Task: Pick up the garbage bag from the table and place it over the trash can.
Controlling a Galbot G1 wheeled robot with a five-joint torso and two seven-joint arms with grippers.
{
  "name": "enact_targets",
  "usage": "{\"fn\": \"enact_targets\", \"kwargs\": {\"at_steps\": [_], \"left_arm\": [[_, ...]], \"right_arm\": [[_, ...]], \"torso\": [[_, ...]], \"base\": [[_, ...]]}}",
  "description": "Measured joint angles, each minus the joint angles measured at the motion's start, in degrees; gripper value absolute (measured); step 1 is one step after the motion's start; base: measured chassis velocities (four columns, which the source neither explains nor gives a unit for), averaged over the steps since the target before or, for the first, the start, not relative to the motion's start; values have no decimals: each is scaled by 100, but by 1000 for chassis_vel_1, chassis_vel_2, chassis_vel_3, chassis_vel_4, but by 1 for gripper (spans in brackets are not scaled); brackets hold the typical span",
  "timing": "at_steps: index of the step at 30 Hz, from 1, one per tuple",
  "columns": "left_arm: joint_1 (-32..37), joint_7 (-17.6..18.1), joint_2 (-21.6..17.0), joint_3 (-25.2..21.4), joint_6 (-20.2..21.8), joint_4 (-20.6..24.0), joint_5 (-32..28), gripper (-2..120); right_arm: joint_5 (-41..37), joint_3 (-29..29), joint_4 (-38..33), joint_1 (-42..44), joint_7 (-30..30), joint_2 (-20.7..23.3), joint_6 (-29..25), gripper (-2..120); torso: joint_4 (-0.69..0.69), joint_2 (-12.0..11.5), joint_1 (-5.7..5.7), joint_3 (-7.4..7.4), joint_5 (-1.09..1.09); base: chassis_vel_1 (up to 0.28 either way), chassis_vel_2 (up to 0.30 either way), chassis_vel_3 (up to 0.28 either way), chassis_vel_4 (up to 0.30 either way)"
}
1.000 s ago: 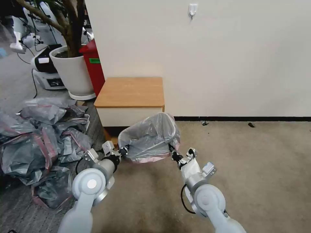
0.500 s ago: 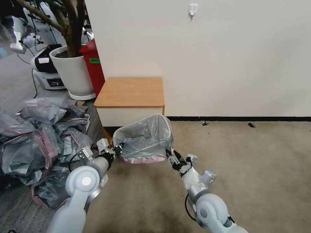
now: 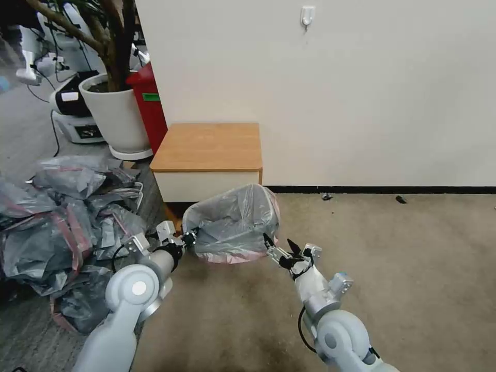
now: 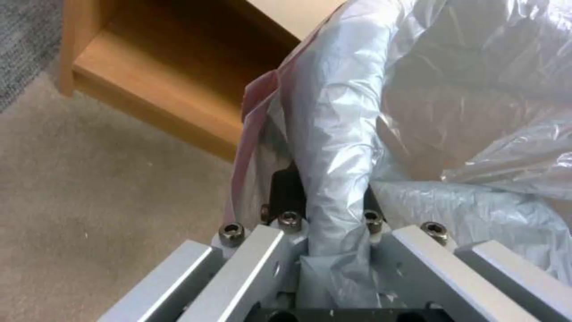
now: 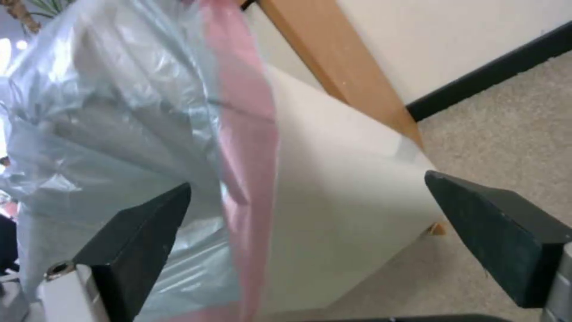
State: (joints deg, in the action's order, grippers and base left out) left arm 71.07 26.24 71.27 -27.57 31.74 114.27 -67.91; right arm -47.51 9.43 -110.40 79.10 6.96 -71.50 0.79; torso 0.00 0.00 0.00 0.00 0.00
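The garbage bag point(image 3: 232, 222), crinkly grey plastic with a pink band, is draped over the trash can on the carpet, just in front of the table point(image 3: 206, 147). The can's cream wall point(image 5: 334, 214) shows below the pink band in the right wrist view. My left gripper point(image 3: 188, 238) is at the bag's left rim, shut on a fold of the plastic point(image 4: 334, 147). My right gripper point(image 3: 277, 240) is open at the bag's right side, its black fingers point(image 5: 137, 237) spread apart from the plastic. The table's open shelf point(image 4: 149, 89) lies behind the bag.
A heap of similar grey-and-pink bags point(image 3: 62, 227) covers the floor on the left. A white plant pot point(image 3: 116, 113) and a tall red bin point(image 3: 150, 103) stand behind it by the wall. Bare carpet point(image 3: 387, 258) stretches to the right.
My right gripper has let go of the bag's right rim, opened and drawn back a little. The bag has sunk lower and shifted slightly left. The left gripper keeps its hold.
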Motion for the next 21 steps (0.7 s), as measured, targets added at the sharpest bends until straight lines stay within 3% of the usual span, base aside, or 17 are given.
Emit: {"fn": "enact_targets", "kwargs": {"at_steps": [5, 8, 9, 12, 13, 16, 17, 20, 21], "left_arm": [[-64, -185, -182, 23, -4, -109, -3, 2], [-96, -639, -596, 13, -5, -282, 0, 2], [-96, -639, -596, 13, -5, -282, 0, 2], [-94, -1273, -989, -78, -5, -523, 110, 2], [-94, -1273, -989, -78, -5, -523, 110, 2], [-57, -2024, -1227, -194, -35, -794, 359, 2], [-57, -2024, -1227, -194, -35, -794, 359, 2], [5, -2682, -1315, -250, -201, -1010, 671, 2], [5, -2682, -1315, -250, -201, -1010, 671, 2]], "right_arm": [[0, 65, -21, 96, -44, 140, -11, 100], [-85, 50, 116, 93, -332, 529, -181, 100], [-85, 50, 116, 93, -332, 529, -181, 100], [-598, 55, 302, -20, -962, 913, -473, 100], [-598, 55, 302, -20, -962, 913, -473, 100], [-1200, 25, 469, -201, -1883, 1237, -638, 100], [-1200, 25, 469, -201, -1883, 1237, -638, 100], [-1795, -78, 608, -475, -2646, 1466, -549, 100], [-1795, -78, 608, -475, -2646, 1466, -549, 100]], "torso": [[0, 0, 0, 0, 0], [0, 0, 0, 0, 0], [0, 0, 0, 0, 0], [-1, 0, 0, 0, 0], [-1, 0, 0, 0, 0], [-1, 0, 0, 0, 0], [-1, 0, 0, 0, 0], [1, 0, 0, 0, 0], [1, 0, 0, 0, 0]], "base": [[0, 0, 0, 0], [0, 0, 0, 0], [0, 0, 0, 0], [0, 0, 0, 0], [0, 0, 0, 0], [0, 0, 0, 0], [0, 0, 0, 0], [0, 0, 0, 0], [0, 0, 0, 0]]}}
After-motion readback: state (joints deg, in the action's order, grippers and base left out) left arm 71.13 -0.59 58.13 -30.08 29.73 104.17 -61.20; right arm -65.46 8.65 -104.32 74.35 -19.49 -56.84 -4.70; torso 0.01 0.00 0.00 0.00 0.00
